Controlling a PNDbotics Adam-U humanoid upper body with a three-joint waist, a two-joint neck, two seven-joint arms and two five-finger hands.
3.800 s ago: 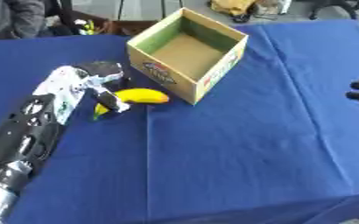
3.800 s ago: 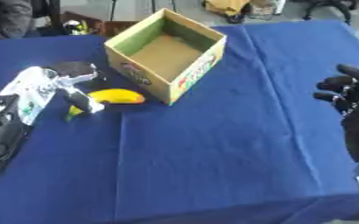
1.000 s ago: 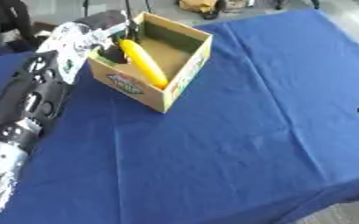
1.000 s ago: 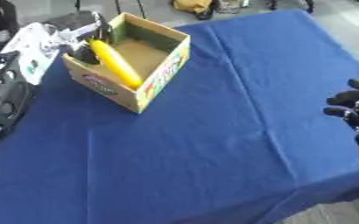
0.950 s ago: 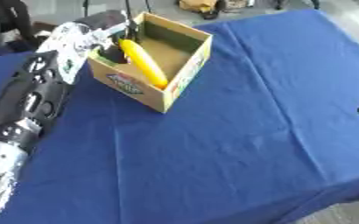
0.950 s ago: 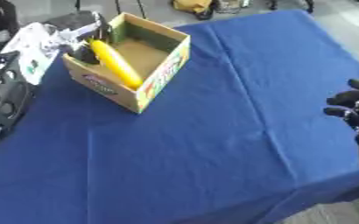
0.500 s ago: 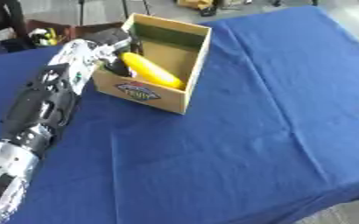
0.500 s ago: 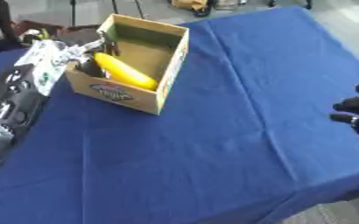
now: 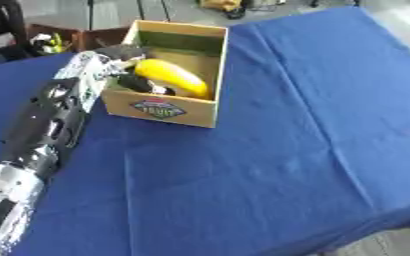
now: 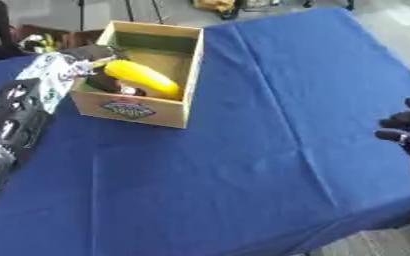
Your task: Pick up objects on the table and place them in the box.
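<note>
Left eye view: the left hand reached over the near-left wall of the cardboard box, its fingers curled round the yellow banana inside it. A blue cloth covered the table, with grey floor and dark clutter beyond its far edge. At the right edge, the right hand hung idle with fingers relaxed.

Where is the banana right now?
The banana lies inside the cardboard box at the table's far left, with the left hand reaching over the box's left wall beside it.
</note>
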